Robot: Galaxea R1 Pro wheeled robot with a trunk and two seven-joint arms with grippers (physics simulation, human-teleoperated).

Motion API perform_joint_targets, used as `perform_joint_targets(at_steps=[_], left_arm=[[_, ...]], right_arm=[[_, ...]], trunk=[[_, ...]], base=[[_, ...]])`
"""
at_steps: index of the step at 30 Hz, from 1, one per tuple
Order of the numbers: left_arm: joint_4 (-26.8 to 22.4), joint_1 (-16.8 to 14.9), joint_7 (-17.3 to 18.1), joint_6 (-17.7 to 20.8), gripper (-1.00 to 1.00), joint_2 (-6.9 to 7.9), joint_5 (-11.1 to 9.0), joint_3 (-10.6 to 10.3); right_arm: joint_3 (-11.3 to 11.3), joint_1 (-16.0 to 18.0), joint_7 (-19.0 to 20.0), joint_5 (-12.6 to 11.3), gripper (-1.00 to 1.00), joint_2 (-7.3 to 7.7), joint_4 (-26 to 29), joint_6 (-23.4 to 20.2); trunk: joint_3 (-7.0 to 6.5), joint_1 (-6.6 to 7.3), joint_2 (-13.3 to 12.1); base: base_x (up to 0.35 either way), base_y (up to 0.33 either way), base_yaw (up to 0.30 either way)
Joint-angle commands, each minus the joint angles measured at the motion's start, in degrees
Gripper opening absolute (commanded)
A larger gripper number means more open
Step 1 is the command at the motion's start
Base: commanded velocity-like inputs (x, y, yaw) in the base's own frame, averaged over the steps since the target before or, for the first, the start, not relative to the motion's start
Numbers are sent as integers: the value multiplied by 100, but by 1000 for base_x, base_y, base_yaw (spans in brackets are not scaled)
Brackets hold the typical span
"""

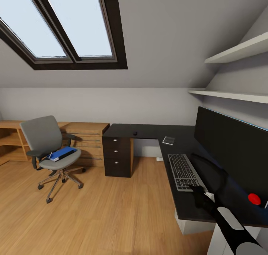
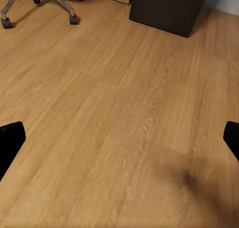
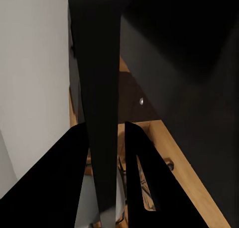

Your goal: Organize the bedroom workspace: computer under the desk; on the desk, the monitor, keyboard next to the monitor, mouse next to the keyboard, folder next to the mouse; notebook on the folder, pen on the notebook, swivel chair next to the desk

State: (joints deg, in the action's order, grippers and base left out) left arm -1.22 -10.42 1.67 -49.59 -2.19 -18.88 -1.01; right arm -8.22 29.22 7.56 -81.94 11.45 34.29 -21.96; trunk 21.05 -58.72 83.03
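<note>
The black L-shaped desk runs along the right wall, with the wide monitor standing on it. In front of the monitor lies the keyboard; my right gripper is at its near end. In the right wrist view its fingers are on either side of a thin dark slab. The small pale notebook and a dark mouse lie farther along the desk. The blue folder rests on the grey swivel chair, left of the desk. My left gripper hangs open over the wooden floor.
A red round object sits on the desk near the monitor's foot. Light wooden low cabinets line the back wall. The black drawer unit stands at the desk's left end. A white block stands under the desk. Shelves hang above the monitor.
</note>
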Motion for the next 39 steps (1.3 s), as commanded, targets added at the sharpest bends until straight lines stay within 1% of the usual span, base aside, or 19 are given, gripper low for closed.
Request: perform_joint_targets(at_steps=[1,32,35,39], left_arm=[[4,-4,18,-15,100,-1,-37,-13],[5,-4,28,-21,100,0,-37,-13],[7,-4,27,-17,100,3,-37,-13],[5,-4,20,-16,100,6,-37,-13]], right_arm=[[-21,5,9,-24,-100,-2,-2,-37],[-21,5,2,-24,-100,7,-2,-32],[-27,5,6,-24,-100,7,-2,23],[-22,5,8,-18,-100,7,-2,254]], trunk=[[7,0,5],[7,0,5],[7,0,5],[7,0,5]], base=[[0,0,0],[0,0,0],[0,0,0],[0,0,0]])
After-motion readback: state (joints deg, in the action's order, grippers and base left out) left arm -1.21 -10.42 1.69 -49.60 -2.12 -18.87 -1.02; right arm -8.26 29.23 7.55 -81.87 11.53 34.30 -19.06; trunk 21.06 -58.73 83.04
